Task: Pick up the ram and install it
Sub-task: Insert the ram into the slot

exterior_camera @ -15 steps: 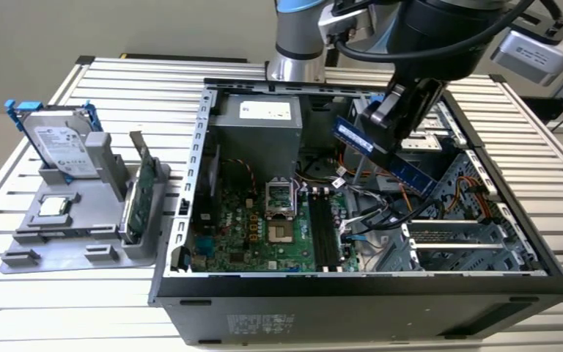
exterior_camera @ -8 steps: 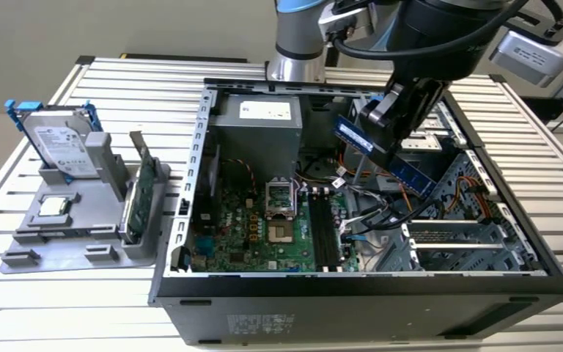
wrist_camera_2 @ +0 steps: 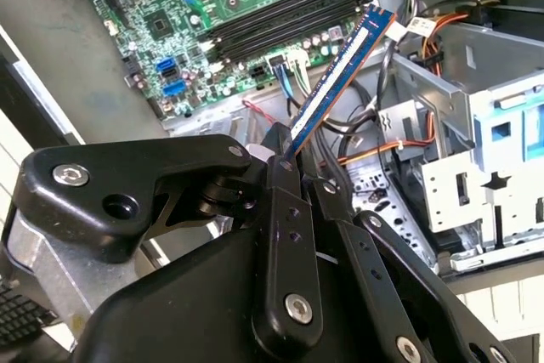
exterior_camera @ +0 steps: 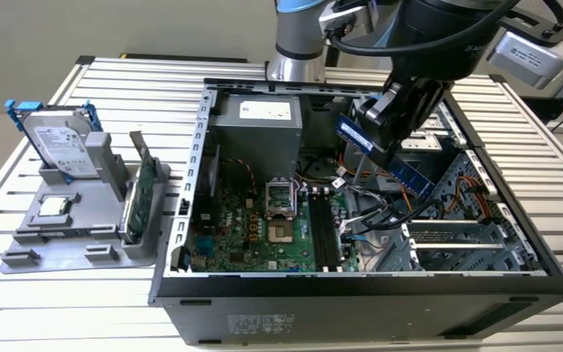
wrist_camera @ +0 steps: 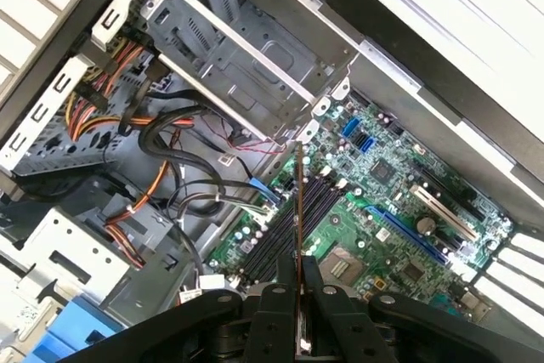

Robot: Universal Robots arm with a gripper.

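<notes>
My gripper (exterior_camera: 387,125) is shut on the middle of the ram (exterior_camera: 387,160), a slim blue-green stick that hangs tilted in the air above the open computer case (exterior_camera: 360,282). In the second wrist view the ram (wrist_camera_2: 340,74) juts out from between the black fingers (wrist_camera_2: 285,180) toward the motherboard. In the first wrist view the ram (wrist_camera: 299,201) appears edge-on, above the black memory slots (wrist_camera: 285,227). Those slots (exterior_camera: 325,231) lie lower and toward the exterior view's left of the stick, apart from it. The slots (wrist_camera_2: 280,19) look unfilled.
A grey holder (exterior_camera: 76,242) on the slatted table at the exterior view's left carries a hard drive (exterior_camera: 61,143) in a blue frame, a green expansion card (exterior_camera: 143,198) and a small square chip (exterior_camera: 55,207). Loose cables (exterior_camera: 380,213) and a metal drive cage (exterior_camera: 457,242) crowd the case beside the slots.
</notes>
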